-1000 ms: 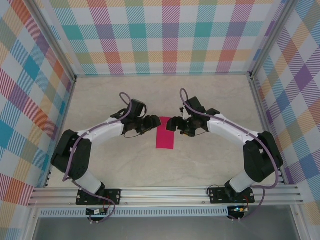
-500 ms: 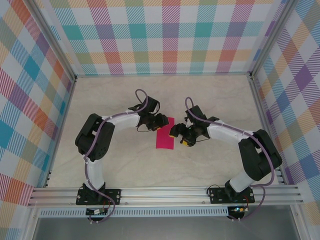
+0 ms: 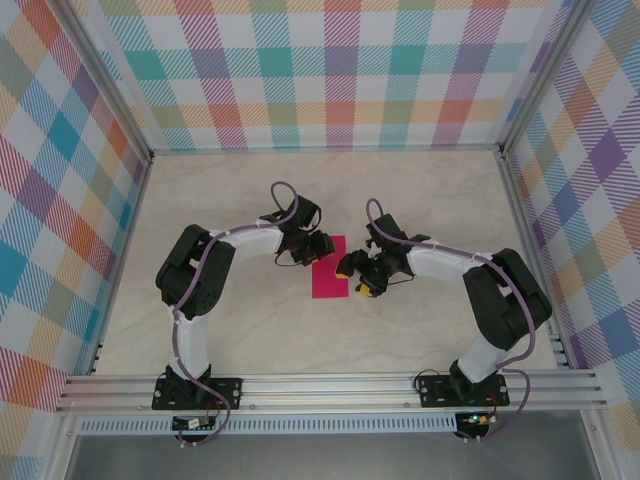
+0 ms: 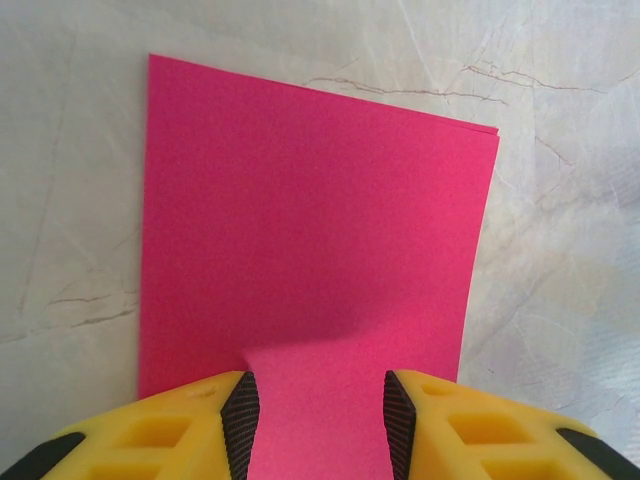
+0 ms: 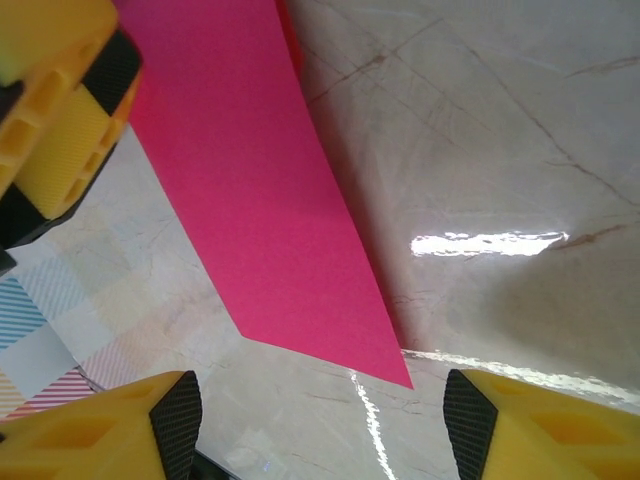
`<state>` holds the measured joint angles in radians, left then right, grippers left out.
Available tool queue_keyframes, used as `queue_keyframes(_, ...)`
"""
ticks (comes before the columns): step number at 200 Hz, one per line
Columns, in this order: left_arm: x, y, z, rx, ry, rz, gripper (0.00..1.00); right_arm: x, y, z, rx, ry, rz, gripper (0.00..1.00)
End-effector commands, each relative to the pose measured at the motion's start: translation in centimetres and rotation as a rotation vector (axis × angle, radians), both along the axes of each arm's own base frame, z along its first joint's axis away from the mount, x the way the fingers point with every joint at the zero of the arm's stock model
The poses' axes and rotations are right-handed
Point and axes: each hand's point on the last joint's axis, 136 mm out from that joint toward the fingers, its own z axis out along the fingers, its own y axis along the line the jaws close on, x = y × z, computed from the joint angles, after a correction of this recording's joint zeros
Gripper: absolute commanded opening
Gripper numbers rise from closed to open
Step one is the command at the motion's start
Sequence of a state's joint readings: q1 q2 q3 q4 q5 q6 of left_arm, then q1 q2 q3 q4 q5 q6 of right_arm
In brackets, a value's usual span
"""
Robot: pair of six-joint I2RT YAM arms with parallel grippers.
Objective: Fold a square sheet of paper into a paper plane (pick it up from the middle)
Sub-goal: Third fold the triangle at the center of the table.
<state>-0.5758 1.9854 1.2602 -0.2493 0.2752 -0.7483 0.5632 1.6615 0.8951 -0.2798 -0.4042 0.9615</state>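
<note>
At the middle of the bench (image 3: 430, 200), between the arms, lies the square sheet of paper (image 3: 330, 270), folded to a doubled magenta rectangle. Two layers show at its far corner; it is thin, matte and crisp-edged. Bench surface: glossy, veined, stone-look.

Left jaws: part open, ribbed black pads (image 4: 240, 425) over the sheet's surface, nothing pinched. Right jaws: wide open about a corner, holding nothing.

Judged step: centre fold made, nose-corner folds due. Next move calls for one side pinning the sheet while the other lifts a single corner.
</note>
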Motion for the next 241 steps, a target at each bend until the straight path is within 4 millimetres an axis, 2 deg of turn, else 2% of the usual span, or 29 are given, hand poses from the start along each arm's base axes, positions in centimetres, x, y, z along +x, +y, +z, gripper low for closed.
queue_keyframes(1,-1.4,1.2,-2.0,0.079,0.068,0.018,0.42,-0.7,0.5,-0.5,0.012,0.029,0.018,0.65)
queue_keyframes(72,-1.5,1.0,-2.2,0.067,0.081,0.015,0.42,-1.3,1.4,-1.4,-0.008,0.051,0.08,0.59)
queue_keyframes(104,-1.6,0.9,-2.3,0.065,0.086,0.016,0.42,-1.4,1.7,-1.2,0.007,0.048,0.095,0.49)
queue_keyframes(170,-1.6,0.9,-2.3,0.062,0.089,0.016,0.42,-1.5,1.9,-0.9,0.02,0.037,0.094,0.42)
queue_keyframes(218,-1.8,0.9,-2.1,0.053,0.089,0.013,0.42,-0.6,1.4,0.0,0.023,-0.031,0.027,0.28)
queue_keyframes(231,-1.8,0.8,-1.7,0.046,0.085,0.009,0.41,-0.4,1.3,0.0,0.017,-0.028,0.017,0.18)
queue_keyframes(241,-1.9,0.7,-1.3,0.036,0.083,0.007,0.41,-0.4,1.2,-0.1,0.005,-0.025,0.007,0.14)
